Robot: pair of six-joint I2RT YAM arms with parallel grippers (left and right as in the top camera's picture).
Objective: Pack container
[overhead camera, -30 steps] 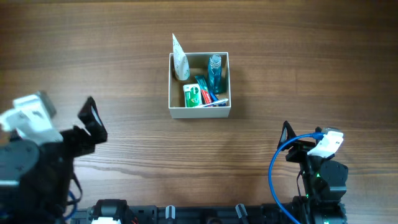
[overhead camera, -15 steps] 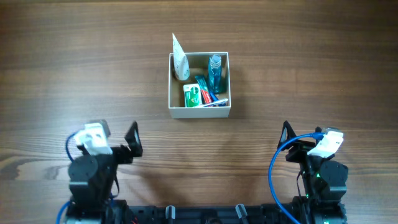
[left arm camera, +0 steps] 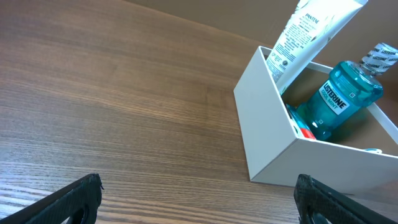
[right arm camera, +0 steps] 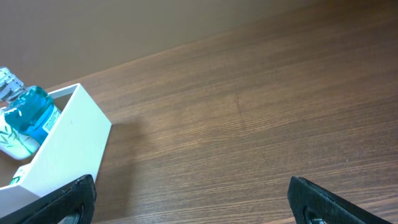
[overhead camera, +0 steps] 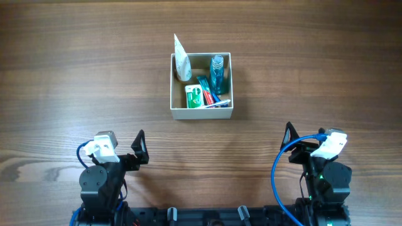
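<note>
The container point(overhead camera: 201, 113), a white-walled square box with a tan inside, stands at the table's middle back. It holds a white tube point(overhead camera: 181, 61) leaning at the far left corner, a blue mouthwash bottle point(overhead camera: 217, 71), a green and white pack point(overhead camera: 193, 96) and a red and blue item point(overhead camera: 210, 95). My left gripper point(overhead camera: 139, 147) is open and empty at the front left. My right gripper point(overhead camera: 289, 137) is open and empty at the front right. The left wrist view shows the container point(left arm camera: 264, 124), tube point(left arm camera: 301, 34) and bottle point(left arm camera: 339, 99). The right wrist view shows the container point(right arm camera: 62, 149) and bottle point(right arm camera: 28, 112).
The wooden table point(overhead camera: 314, 63) spreads around the container. Both arm bases sit at the table's front edge, with a blue cable point(overhead camera: 279, 169) looping beside the right arm.
My left arm has drawn back from the far left to the front edge and settled there, open and empty. The right arm and the container have not moved.
</note>
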